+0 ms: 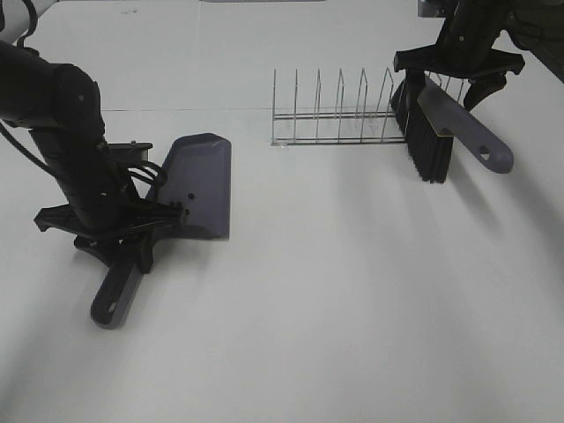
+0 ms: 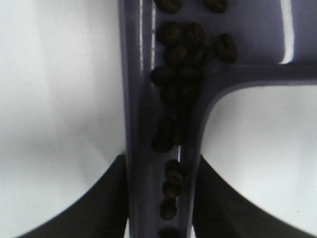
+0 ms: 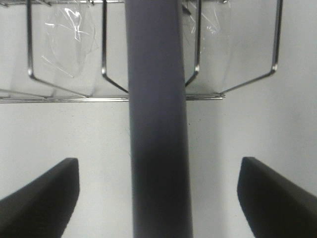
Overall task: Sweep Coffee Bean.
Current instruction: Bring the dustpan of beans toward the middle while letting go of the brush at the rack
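Note:
My left gripper [image 1: 132, 231] is shut on the handle of the grey-purple dustpan [image 1: 198, 181], which is tilted up off the table. In the left wrist view [image 2: 161, 158] its jaws press both sides of the dustpan handle [image 2: 143, 124]. Several coffee beans [image 2: 178, 74] lie in the handle's channel and the pan's back corner. No beans show on the table. The brush [image 1: 432, 141] stands with its black bristles down at the rack's right end. My right gripper [image 1: 441, 92] is open above it, its jaws wide apart on either side of the brush handle [image 3: 156, 124] without touching it [image 3: 159, 161].
A wire dish rack [image 1: 335, 119] stands at the back middle of the white table [image 1: 352, 308]. Its prongs and a scrap of clear film show in the right wrist view [image 3: 64, 94]. The dustpan's handle end [image 1: 110, 308] points toward the front left.

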